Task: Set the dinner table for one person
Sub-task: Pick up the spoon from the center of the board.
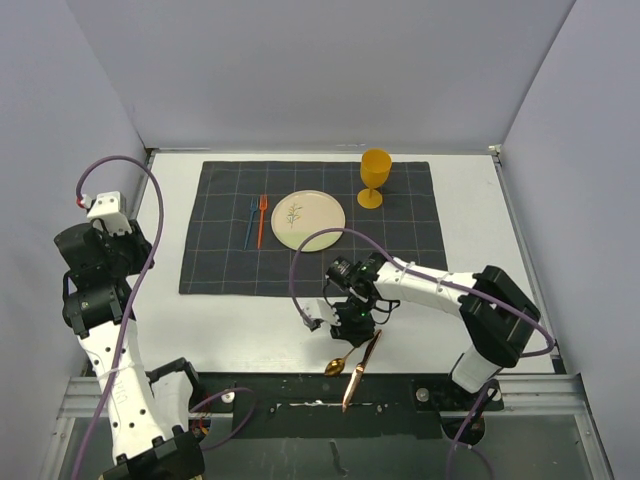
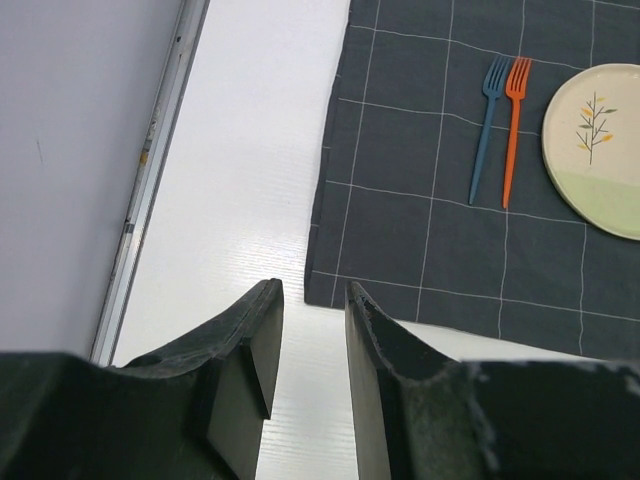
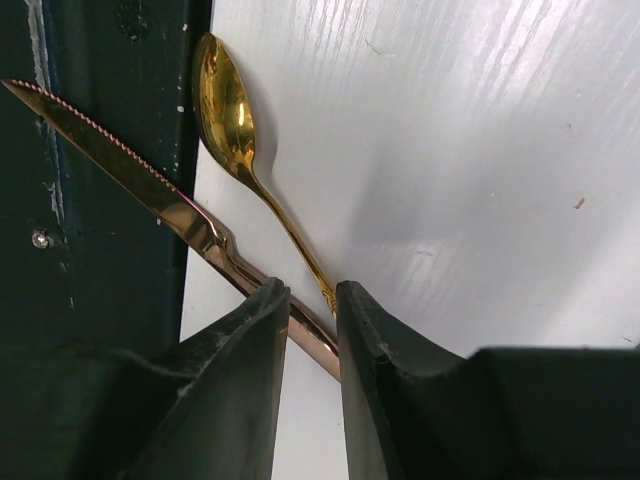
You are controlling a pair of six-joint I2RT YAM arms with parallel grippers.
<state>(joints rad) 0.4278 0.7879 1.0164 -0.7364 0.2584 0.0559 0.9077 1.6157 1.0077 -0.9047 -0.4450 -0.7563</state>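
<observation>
Right gripper (image 3: 312,297) over dinner table (image 3: 450,200).

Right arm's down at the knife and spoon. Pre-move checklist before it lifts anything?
1. Knife handle in the right gripper gap: not ok, it crosses beneath the fingertips.
2. Jaws clamped on it: not yet, they are part open.
3. Spoon clear of the grip: not ok, its handle tip lies at the fingertips beside the knife handle.
4. Knife fully supported: not ok, the blade overhangs the dinner table near edge.
5. Placemat free right of the plate: ok, the goblet stands further back.
6. Left gripper out of the way: ok, open and empty, left of the placemat.
</observation>
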